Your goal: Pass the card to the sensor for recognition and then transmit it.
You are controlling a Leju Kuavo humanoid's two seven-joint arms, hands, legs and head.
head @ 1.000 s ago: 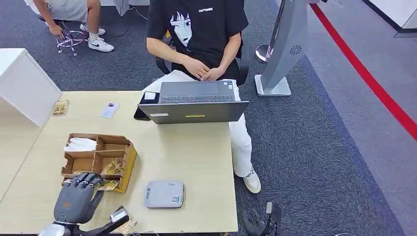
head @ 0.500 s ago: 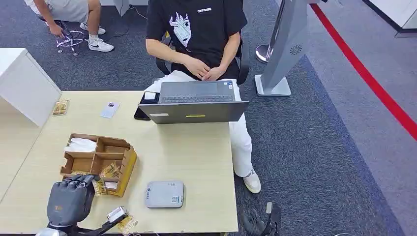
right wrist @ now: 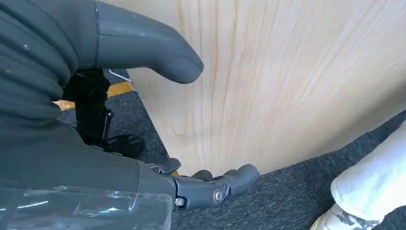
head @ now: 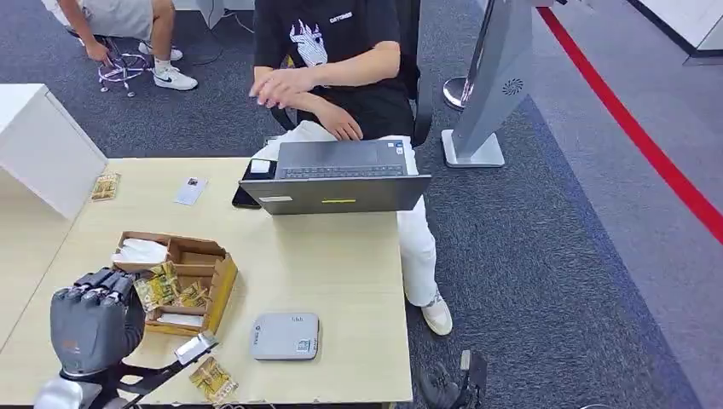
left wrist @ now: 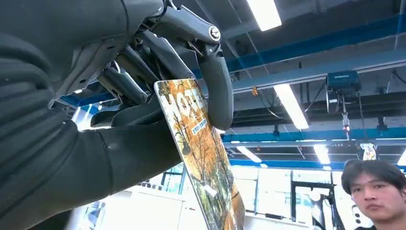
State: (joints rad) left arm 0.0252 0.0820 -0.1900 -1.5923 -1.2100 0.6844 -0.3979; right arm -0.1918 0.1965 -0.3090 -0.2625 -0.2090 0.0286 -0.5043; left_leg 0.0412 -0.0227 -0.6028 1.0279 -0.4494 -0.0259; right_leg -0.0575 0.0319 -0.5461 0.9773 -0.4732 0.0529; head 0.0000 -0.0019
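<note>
- Left hand (head: 89,328), dark grey, sits at the lower left of the head view and grasps a glossy card printed with autumn trees (head: 156,288). The left wrist view shows the card (left wrist: 201,158) pinched between thumb and fingers (left wrist: 215,81) near one end, the rest sticking out free.
- In the head view the held card is above the brown cardboard divided tray (head: 223,285), which holds more cards of the same print.
- Sensor: the flat light-grey rounded reader box (head: 285,336) at the lower middle of the head view, on the pale wooden table (head: 341,264), apart from the card.
- One loose card (head: 211,379) lies on the table near the bottom edge of the frame.
- Right hand (right wrist: 143,120) hangs beside the table's edge, fingers apart, nothing in it.
- Person in a black printed T-shirt (head: 341,43) sits at the top of the frame behind a grey laptop (head: 337,179), one hand (head: 277,85) raised.
- Judged step: card lifted, scan not done.
- Risks:
  - Grip is near one end only; card could pivot or slip during the swing to the reader.
  - A second card could come up stuck to it; cannot tell from these views.
  - Card held edge-on could miss the read.
  - Handover across the laptop risks clipping it.
</note>
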